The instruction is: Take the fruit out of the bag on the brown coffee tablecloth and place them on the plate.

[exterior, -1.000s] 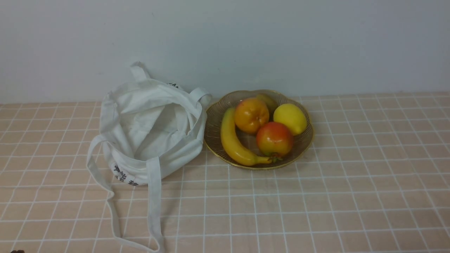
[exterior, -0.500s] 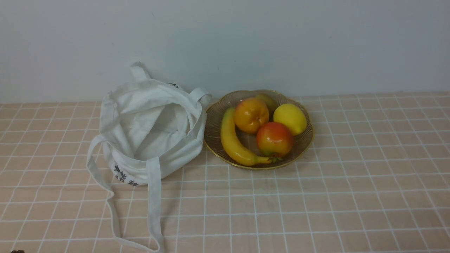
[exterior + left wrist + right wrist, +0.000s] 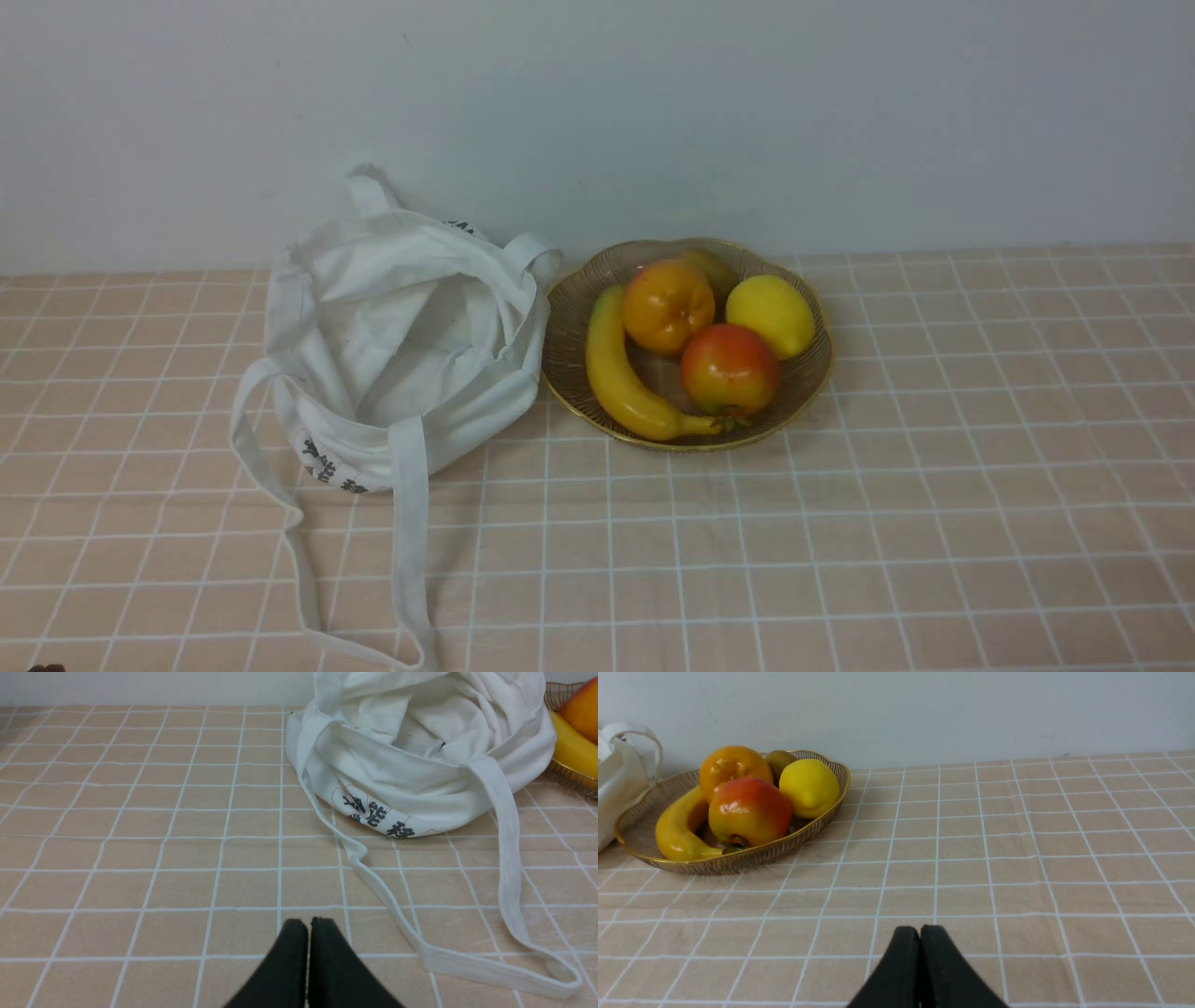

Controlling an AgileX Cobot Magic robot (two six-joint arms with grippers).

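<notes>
Lying in the plate (image 3: 560, 359) w/ four other pieces, the orange fruit (image 3: 667, 305) sits at the back left part, its puckered top facing up. A banana (image 3: 616, 373) curves along the plate's left side, just beside the orange fruit. The red-and-yellow fruit (image 3: 729, 370) is at the front, touching the orange one or very near it; the lemon (image 3: 770, 315) is at the right, and a small brownish-green fruit (image 3: 711, 269) shows behind, mostly hidden.

The white bag (image 3: 401, 345) stands slumped on the checked tablecloth (image 3: 887, 523), directly left of the plate, its side against the plate's rim. Its mouth is open and only white cloth shows inside. Dark printed characters are on its lower front, and one long looped strap trails toward the front edge of the desk.

In the front view neither arm is seen. In the left wrist view the left tool (image 3: 308, 926) has both black fingers pressed together, nothing between them, low over bare cloth and apart from the bag's strap (image 3: 507, 868). In the right wrist view the right tool (image 3: 920, 933) is also pressed together and holds nothing, well apart from the plate (image 3: 738, 861).
</notes>
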